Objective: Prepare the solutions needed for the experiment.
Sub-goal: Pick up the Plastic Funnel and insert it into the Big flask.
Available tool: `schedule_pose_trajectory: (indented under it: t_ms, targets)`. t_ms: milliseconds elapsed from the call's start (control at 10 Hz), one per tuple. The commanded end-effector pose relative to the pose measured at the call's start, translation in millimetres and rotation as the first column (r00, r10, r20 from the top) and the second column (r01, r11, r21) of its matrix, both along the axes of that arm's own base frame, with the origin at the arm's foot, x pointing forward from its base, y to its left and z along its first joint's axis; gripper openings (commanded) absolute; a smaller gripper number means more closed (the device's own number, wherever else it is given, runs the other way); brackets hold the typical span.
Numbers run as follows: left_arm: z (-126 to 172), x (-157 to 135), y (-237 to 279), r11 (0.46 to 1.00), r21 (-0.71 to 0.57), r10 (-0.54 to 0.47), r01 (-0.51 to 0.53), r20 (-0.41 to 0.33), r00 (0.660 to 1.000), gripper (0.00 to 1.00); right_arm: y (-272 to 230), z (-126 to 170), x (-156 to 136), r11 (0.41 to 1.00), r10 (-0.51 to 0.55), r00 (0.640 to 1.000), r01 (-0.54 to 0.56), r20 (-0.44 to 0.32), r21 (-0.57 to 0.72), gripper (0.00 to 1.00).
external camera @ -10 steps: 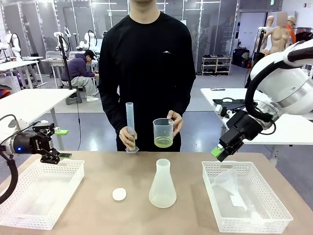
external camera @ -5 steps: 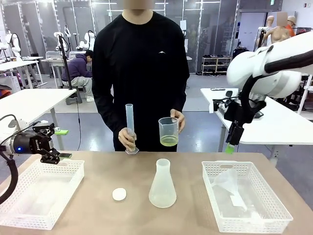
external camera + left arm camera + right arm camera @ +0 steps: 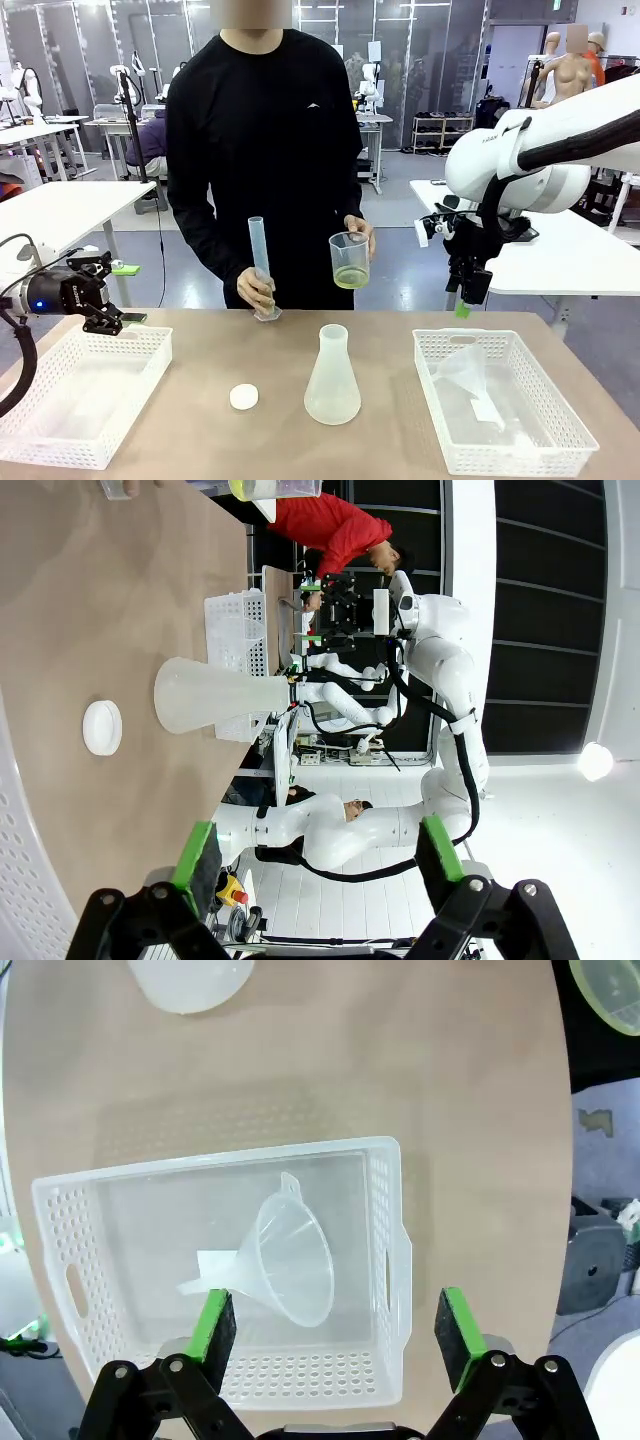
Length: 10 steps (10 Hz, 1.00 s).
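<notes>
early: the solutions (image 3: 349,281) sit in the person's beaker (image 3: 349,255) at 12 o'clock of the empty conical flask (image 3: 332,376); funnel (image 3: 298,1260) unpicked beneath the wide right gripper (image 3: 335,1328), left gripper (image 3: 315,858) wide too.

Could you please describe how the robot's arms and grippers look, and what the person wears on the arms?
The right arm is glossy white with rounded joints. The left gripper and right gripper are black and two-fingered with green pads; a thick black cable trails behind the left one, which shows a small blue light. The person's sleeves are long and black.
</notes>
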<state>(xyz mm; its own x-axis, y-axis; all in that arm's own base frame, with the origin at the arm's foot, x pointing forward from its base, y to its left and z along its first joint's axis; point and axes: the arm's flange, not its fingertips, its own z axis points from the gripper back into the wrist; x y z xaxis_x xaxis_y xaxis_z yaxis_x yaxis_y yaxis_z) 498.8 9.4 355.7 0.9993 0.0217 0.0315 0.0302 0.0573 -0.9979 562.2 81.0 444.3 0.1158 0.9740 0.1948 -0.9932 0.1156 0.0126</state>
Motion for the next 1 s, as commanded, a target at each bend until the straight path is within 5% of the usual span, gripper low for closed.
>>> schedule_pose_trajectory:
  t_ms: [0,300,900]
  targets:
    - [2.0,-0.5,0.1,1.000,-0.007,-0.010,0.010,-0.008,1.000,1.00,-0.5,3.2,3.7,1.000,-0.008,0.999,0.008,0.038,-0.002,1.00]
    - [2.0,-0.5,0.1,1.000,-0.007,-0.010,0.010,-0.008,1.000,1.00,-0.3,2.7,2.1,1.000,-0.003,1.000,0.003,0.017,0.001,1.00]
    - [2.0,-0.5,0.1,1.000,-0.007,-0.010,0.010,-0.008,1.000,1.00,6.4,-36.1,22.1,0.973,0.205,0.962,-0.220,-0.179,-0.067,1.00]
